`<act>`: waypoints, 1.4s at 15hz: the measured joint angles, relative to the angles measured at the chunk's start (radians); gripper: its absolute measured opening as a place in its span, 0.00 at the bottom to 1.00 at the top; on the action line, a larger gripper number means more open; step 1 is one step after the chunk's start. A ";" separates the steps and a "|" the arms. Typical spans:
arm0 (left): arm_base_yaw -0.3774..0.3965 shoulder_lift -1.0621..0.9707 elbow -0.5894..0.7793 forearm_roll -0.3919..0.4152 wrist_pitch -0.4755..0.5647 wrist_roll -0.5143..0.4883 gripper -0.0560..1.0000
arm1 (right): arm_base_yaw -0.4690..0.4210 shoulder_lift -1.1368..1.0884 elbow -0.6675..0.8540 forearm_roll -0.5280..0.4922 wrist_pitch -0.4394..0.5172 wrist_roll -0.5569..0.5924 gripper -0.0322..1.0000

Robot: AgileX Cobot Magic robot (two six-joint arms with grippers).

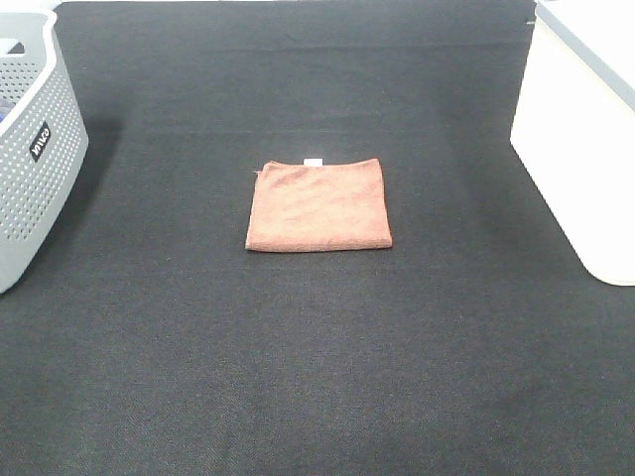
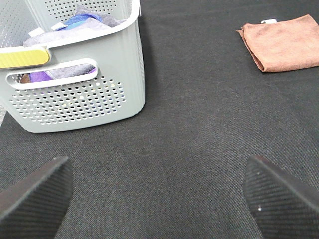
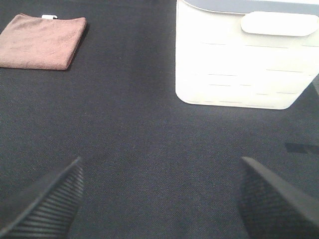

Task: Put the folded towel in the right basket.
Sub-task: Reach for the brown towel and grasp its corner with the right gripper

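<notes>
High view: the folded towel is lying flat mid-tabletop, with the right basket sitting well apart at its 2 o'clock. Left wrist: the left fingers are hanging spread wide, empty. Right wrist: the right fingers are gaping too, empty. The cloth is likely soft, light and floppy; pinching all layers at the basket-side edge is looking safest.

Towel flat on table, between left basket and right basket.
</notes>
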 joint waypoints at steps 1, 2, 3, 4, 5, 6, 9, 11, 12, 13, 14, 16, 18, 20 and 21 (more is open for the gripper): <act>0.000 0.000 0.000 0.000 0.000 0.000 0.89 | 0.000 0.000 0.000 0.000 0.000 0.000 0.79; 0.000 0.000 0.000 0.000 0.000 0.000 0.89 | 0.000 0.000 0.000 0.000 0.000 0.000 0.79; 0.000 0.000 0.000 0.000 0.000 0.000 0.89 | 0.000 0.000 0.000 0.000 0.000 0.000 0.79; 0.000 0.000 0.000 0.000 0.000 0.000 0.89 | 0.000 0.000 0.000 0.000 0.000 0.000 0.79; 0.000 0.000 0.000 0.000 0.000 0.000 0.89 | 0.000 0.000 0.000 0.000 0.000 0.000 0.79; 0.000 0.000 0.000 0.000 0.000 0.000 0.89 | 0.000 0.000 0.000 0.000 0.000 0.000 0.79; 0.000 0.000 0.000 0.000 0.000 0.000 0.89 | 0.000 0.000 0.000 0.000 0.000 0.000 0.79; 0.000 0.000 0.000 0.000 0.000 0.000 0.89 | 0.000 0.000 0.000 0.000 0.000 0.000 0.79; 0.000 0.000 0.000 0.000 0.000 0.000 0.89 | 0.000 0.000 0.000 0.000 0.000 0.000 0.79; 0.000 0.000 0.000 0.000 0.000 0.000 0.89 | 0.000 0.000 0.000 0.000 0.000 0.000 0.79; 0.000 0.000 0.000 0.000 0.000 0.000 0.89 | 0.000 0.000 0.000 0.000 0.000 0.000 0.79; 0.000 0.000 0.000 0.000 0.000 0.000 0.89 | 0.000 0.000 0.000 0.000 0.000 0.000 0.79; 0.000 0.000 0.000 0.000 0.000 0.000 0.89 | 0.000 0.000 0.000 0.000 0.000 0.000 0.79; 0.000 0.000 0.000 0.000 0.000 0.000 0.89 | 0.000 0.000 0.000 0.000 0.000 0.000 0.79; 0.000 0.000 0.000 0.000 0.000 0.000 0.89 | 0.000 0.000 0.000 0.000 0.000 0.000 0.79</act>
